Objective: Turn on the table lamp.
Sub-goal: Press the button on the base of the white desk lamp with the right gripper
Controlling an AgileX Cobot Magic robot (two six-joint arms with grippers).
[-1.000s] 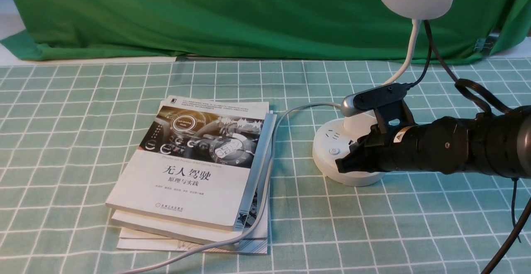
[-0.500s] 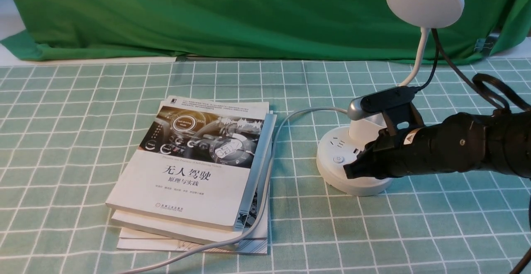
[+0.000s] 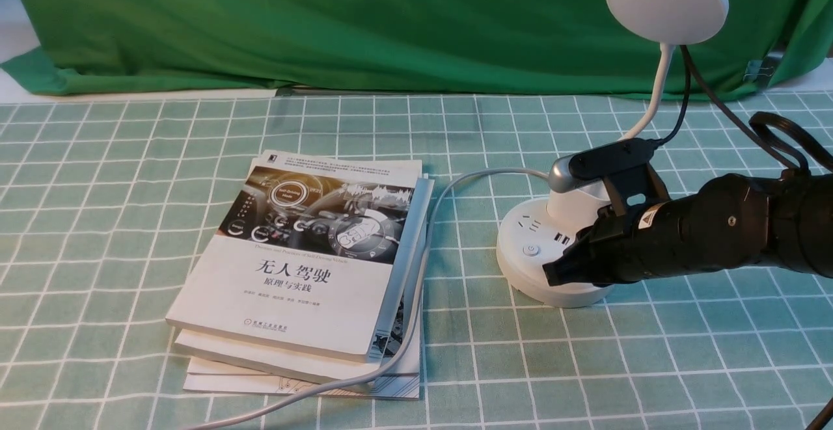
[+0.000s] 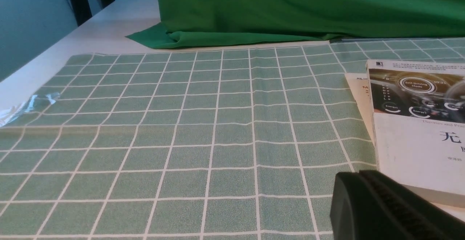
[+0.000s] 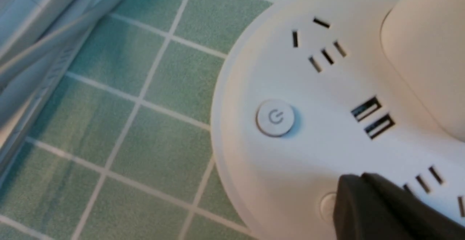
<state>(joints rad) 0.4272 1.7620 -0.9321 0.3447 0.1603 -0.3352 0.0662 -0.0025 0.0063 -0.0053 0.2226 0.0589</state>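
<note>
Right gripper edged slightly toward 4 o'clock since half-second ago; jaws together, tip over lamp-base button. Table lamp on tabletop, 3 o'clock of books. Left gripper: closed.

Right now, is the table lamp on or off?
Apparently off: the table lamp shows no glow on its disc head or the tablecloth around it.
</note>
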